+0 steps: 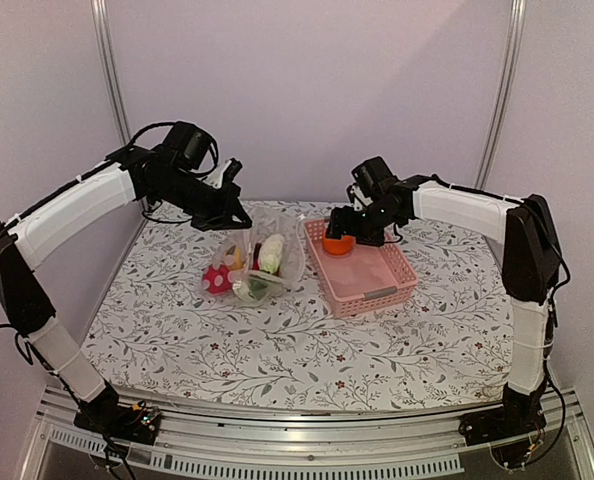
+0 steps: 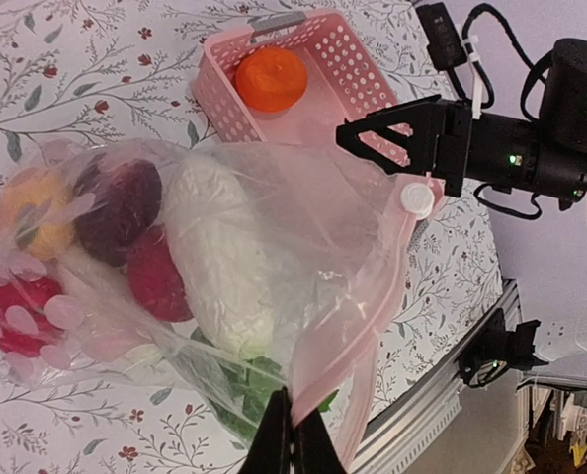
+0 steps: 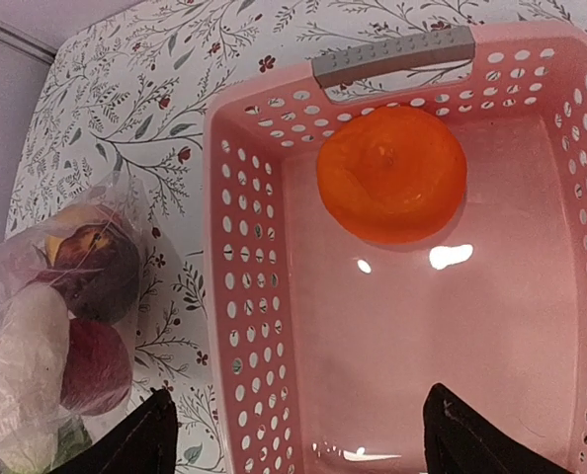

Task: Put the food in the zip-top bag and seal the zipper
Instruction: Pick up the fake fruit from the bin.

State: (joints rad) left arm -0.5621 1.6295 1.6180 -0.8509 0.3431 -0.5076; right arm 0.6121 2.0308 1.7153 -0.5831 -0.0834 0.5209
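Most of the food is already seen inside the bag (image 2: 274,227), which lies near the far edge of the counter (image 1: 277,350), a little left of the middle. Through the clear plastic a white vegetable (image 2: 219,247), a dark purple piece (image 2: 121,207), a red piece (image 2: 155,281), a yellow piece (image 2: 32,212) and some green leaves (image 2: 244,380) can be made out.

The left hand (image 2: 292,444) is clenched on the plastic at the bag's mouth, so that the opening is held up and turned toward the basket (image 3: 244,296). The basket stands just beside the bag, toward the far right corner. One orange fruit (image 3: 392,173) is left in it, at the end by the grey handle.

The right hand (image 3: 293,439) is released, its fingers spread wide, and it hangs over the basket without touching the fruit.

The zipper (image 2: 377,306) is judged to be unsealed, since the mouth gapes. What is left: the orange fruit is to be picked up and put into the bag, and the zipper is then to be pressed shut.
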